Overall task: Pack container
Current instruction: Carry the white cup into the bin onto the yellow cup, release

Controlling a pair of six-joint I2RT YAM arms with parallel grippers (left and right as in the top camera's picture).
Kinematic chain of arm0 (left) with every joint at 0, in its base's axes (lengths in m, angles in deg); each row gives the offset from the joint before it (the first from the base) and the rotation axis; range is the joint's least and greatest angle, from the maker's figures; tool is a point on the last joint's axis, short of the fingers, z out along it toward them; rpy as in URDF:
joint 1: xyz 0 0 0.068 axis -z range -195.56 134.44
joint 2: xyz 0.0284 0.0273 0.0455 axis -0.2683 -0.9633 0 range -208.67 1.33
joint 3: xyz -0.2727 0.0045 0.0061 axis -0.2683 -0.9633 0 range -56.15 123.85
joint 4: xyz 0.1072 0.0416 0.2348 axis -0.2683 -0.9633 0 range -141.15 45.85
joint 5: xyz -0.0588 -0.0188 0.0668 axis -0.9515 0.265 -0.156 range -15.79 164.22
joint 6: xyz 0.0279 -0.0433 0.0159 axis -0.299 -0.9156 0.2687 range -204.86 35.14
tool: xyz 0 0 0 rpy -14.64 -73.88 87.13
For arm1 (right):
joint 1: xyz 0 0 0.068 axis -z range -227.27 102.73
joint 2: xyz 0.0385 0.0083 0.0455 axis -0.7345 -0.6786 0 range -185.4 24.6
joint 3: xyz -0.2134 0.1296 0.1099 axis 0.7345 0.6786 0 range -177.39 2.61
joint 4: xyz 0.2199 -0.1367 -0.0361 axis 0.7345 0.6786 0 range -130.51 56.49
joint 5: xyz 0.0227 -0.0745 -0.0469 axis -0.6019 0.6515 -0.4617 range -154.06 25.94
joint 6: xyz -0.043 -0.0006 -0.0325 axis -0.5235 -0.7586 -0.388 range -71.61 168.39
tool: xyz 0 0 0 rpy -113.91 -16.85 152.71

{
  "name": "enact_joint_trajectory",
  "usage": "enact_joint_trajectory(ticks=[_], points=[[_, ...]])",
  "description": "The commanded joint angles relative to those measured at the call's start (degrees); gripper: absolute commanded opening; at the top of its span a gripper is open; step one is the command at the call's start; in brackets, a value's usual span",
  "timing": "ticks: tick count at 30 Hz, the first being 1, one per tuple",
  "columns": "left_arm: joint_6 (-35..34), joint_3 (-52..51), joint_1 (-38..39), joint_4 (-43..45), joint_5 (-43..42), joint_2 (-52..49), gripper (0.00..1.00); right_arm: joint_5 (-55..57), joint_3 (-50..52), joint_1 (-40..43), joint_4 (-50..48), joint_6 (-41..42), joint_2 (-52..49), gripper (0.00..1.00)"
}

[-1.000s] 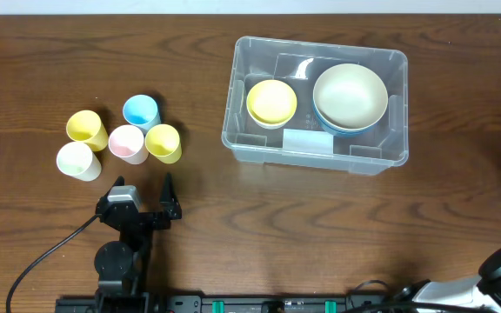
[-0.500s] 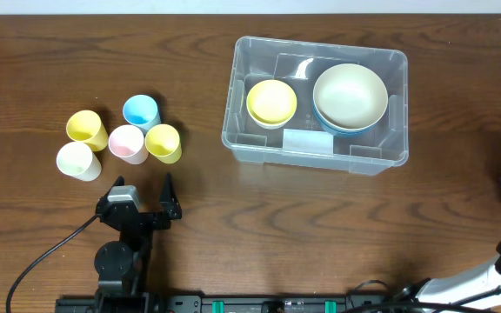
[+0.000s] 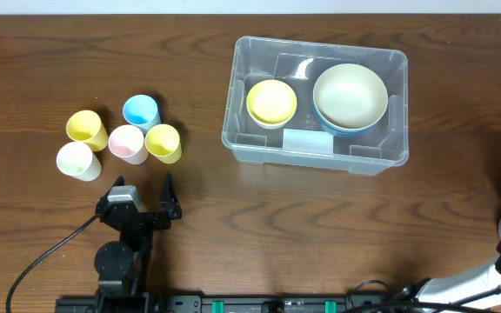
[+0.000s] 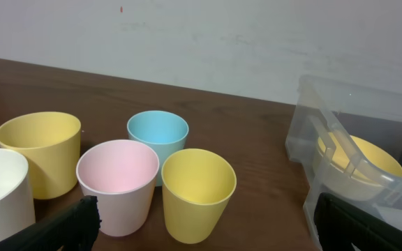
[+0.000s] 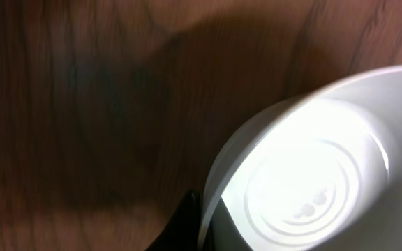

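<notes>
Overhead, container (image 3: 317, 162) right of centre on table (image 3: 233, 226), bare wood along its near edge, left pincer (image 3: 143, 189) apart near cups (image 3: 127, 143), right pincer (image 5: 202, 224) clamped on white bowl (image 5: 306, 174) rim

We see robot lab bench: dark wood-grain table (image 3: 233, 217), bare white wall (image 4: 222, 35) behind, black arm base (image 3: 113, 259) fixed to mounting rail (image 3: 233, 304) at table edge, pastel cups (image 3: 127, 143) and clear container (image 3: 364, 158) laid out.

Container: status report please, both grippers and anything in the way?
Left gripper open, near cups. Right gripper shut on white bowl rim. Container holds bowls, top unobstructed.
</notes>
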Motion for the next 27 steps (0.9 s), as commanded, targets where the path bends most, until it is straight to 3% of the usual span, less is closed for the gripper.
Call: enact_joint_trajectory(ticks=[1, 8, 15, 20, 27], points=[[0.98, -0.98, -0.35, -2.16, 0.92, 0.31, 0.98, -3.80, -2.01, -1.79, 1.27, 0.24, -0.50, 0.01], [1.01, -0.98, -0.35, -2.16, 0.92, 0.31, 0.98, -11.37, -10.67, -8.04, 7.10, -1.33, 2.80, 0.01], [0.98, -0.98, -0.35, -2.16, 0.92, 0.31, 0.98, -22.71, -22.64, -21.49, 8.98, -9.25, 12.04, 0.01], [1.01, -0.98, -0.35, -2.16, 0.92, 0.31, 0.98, -20.50, -29.42, -38.86, 6.82, -14.40, 18.47, 0.01], [0.98, -0.98, -0.35, -2.14, 0.92, 0.31, 0.98, -4.39, -29.90, -66.01, -0.57, -21.97, 18.05, 0.01]])
